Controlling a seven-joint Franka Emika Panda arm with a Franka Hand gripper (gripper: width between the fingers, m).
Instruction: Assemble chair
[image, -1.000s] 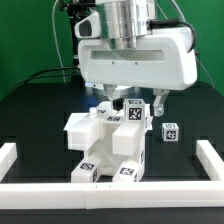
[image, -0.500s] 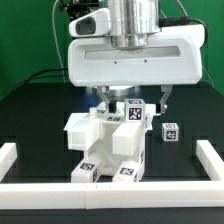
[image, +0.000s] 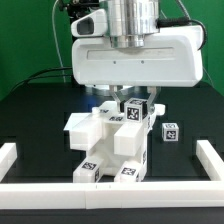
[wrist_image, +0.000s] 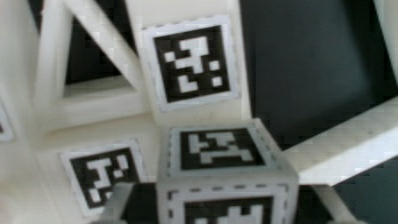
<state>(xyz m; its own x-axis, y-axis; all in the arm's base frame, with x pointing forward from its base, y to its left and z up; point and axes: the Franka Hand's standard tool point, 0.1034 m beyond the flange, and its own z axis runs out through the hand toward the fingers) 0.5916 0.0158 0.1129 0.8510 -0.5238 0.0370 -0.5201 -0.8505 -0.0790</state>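
Observation:
The chair (image: 108, 140) stands mid-table as a chunky white stack of tagged blocks. At its top back sits a small tagged cube (image: 133, 110), with my gripper (image: 129, 102) lowered straight over it. In the wrist view the same cube (wrist_image: 222, 160) fills the space between the dark fingers (wrist_image: 146, 204), which lie against both of its sides. White bars and slabs of the chair (wrist_image: 107, 95) with more tags lie beneath. The large white gripper body is above the assembly in the exterior view.
Another small tagged cube (image: 169, 130) lies loose on the black table toward the exterior view's right. Plain white border rails run along the left (image: 8, 155), the front (image: 110, 195) and the right (image: 212, 155).
The gripper stayed at the same height over the chair's top while its fingers closed inward from wide open onto the tagged cube. The chair parts have shifted slightly to the right.

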